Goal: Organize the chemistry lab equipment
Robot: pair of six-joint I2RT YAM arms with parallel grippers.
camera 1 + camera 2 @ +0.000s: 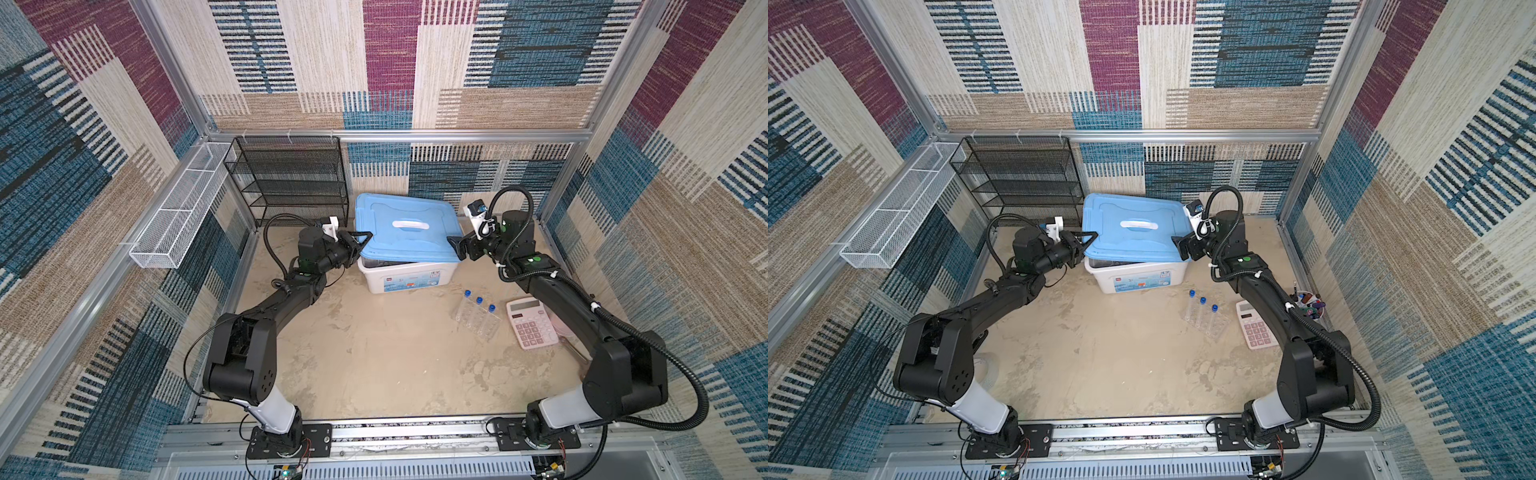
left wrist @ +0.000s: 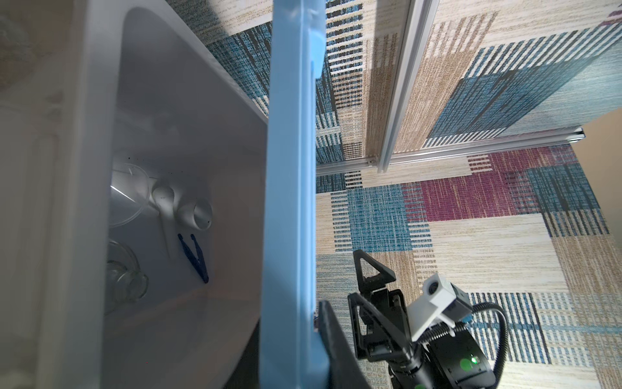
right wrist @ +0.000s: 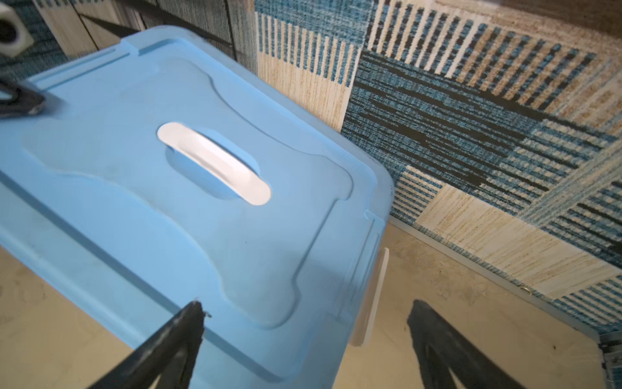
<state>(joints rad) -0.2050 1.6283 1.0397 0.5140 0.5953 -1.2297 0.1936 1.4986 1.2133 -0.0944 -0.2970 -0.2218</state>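
A blue lid lies askew over a white bin, lifted at its left edge. My left gripper is shut on that edge. In the left wrist view the bin holds a clear funnel, a white pestle, a mortar, dark blue tweezers and a glass flask. My right gripper stands open at the lid's right corner. Three blue-capped test tubes stand in a clear rack to the right of the bin.
A pink calculator lies beside the rack, and a pink cup of markers stands behind my right arm. A black mesh shelf and a white mesh basket are at the back left. Bare table lies in front of the bin.
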